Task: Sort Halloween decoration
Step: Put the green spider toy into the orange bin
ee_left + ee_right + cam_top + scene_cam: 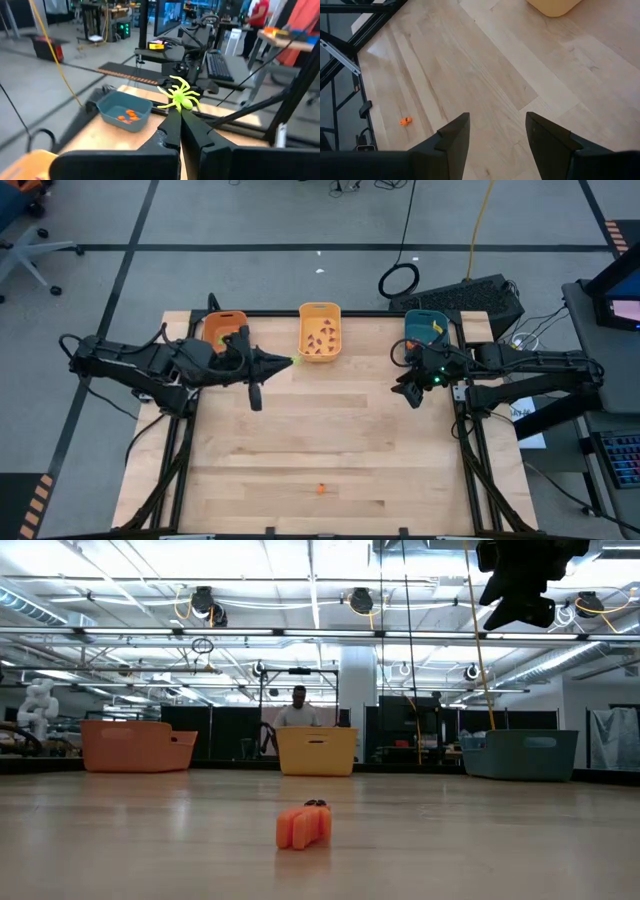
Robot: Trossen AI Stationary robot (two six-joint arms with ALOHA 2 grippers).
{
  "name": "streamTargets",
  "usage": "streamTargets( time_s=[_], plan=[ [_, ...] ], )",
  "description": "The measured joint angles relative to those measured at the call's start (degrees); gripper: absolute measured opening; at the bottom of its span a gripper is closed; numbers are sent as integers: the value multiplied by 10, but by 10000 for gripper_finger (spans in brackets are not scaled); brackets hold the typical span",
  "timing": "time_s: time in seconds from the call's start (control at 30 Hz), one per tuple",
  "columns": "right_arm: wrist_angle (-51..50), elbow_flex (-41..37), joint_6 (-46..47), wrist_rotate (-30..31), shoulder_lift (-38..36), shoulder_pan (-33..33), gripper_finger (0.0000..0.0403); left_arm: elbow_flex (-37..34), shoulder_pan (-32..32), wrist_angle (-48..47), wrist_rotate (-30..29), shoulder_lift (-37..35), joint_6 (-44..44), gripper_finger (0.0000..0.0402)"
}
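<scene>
My left gripper (288, 362) is shut on a light green spider trinket (179, 96), high above the table just left of the yellow bin (320, 332). An orange trinket (321, 489) lies alone on the wood near the table's front edge and also shows as the orange trinket (303, 825) in the low view. My right gripper (497, 135) hangs open above the table in front of the teal bin (425, 328), with nothing between its fingers. The orange bin (225, 330) stands at the far left. My left gripper pinches the green spider by its body's rear (181, 106) between the free ends of its two fingers (172, 125). The fingers lie about level and point toward the table's right. The spider is lifted clear, its legs spread out beyond the fingertips.
The three bins stand in a row along the far edge. The yellow bin holds several small dark trinkets; the teal bin (125, 112) holds several orange ones. The wide wooden tabletop (330, 440) lies between the arms and the lone orange trinket (405, 121). People stand in the room behind.
</scene>
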Motion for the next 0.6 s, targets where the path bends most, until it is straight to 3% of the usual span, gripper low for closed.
streamTargets(
  time_s=[0.23,0.6],
  plan=[
    [0,0,0,0,0,0,178,0,0,0,0,0,-104,1],
    [0,0,7,1,0,0,178,0,0,-26,-19,0,-109,1]
  ],
)
